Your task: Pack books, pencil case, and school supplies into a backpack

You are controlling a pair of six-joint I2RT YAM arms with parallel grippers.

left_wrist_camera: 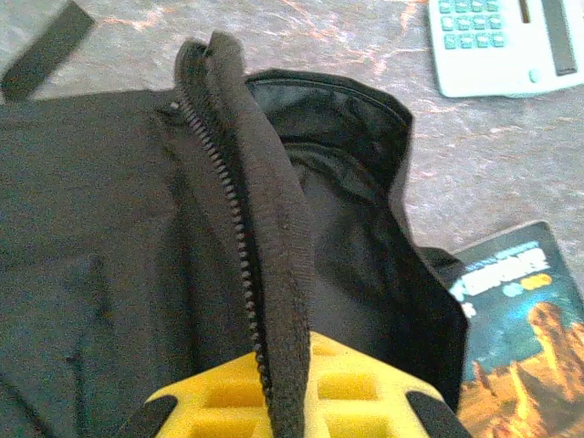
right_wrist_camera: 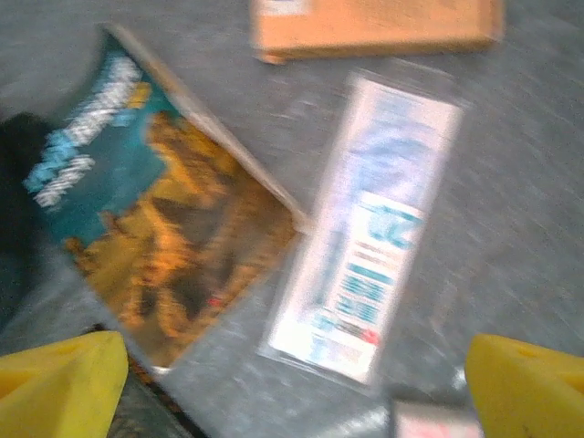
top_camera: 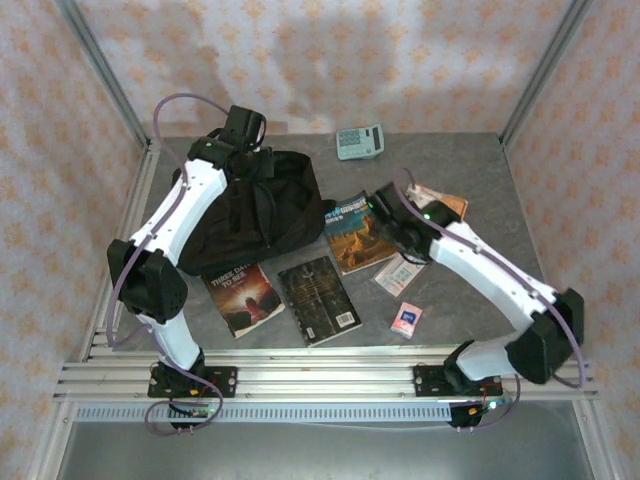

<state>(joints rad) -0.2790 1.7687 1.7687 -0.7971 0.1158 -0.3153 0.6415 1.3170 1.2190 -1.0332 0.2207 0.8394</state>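
Yellow left gripper clamps the backpack zip edge, far left of the table. Your right gripper hangs spread above the blue-and-orange book. Three books and the calculator lie outside: nothing looks packed.

Soft, even light falls from above in the overhead view, which is sharp, with faint shadows on the grey tabletop. In the left wrist view the black backpack swallows detail and the far-right calculator glares pale. The right wrist view is smeared: the blue-and-orange book and the clear packet are unreadable.
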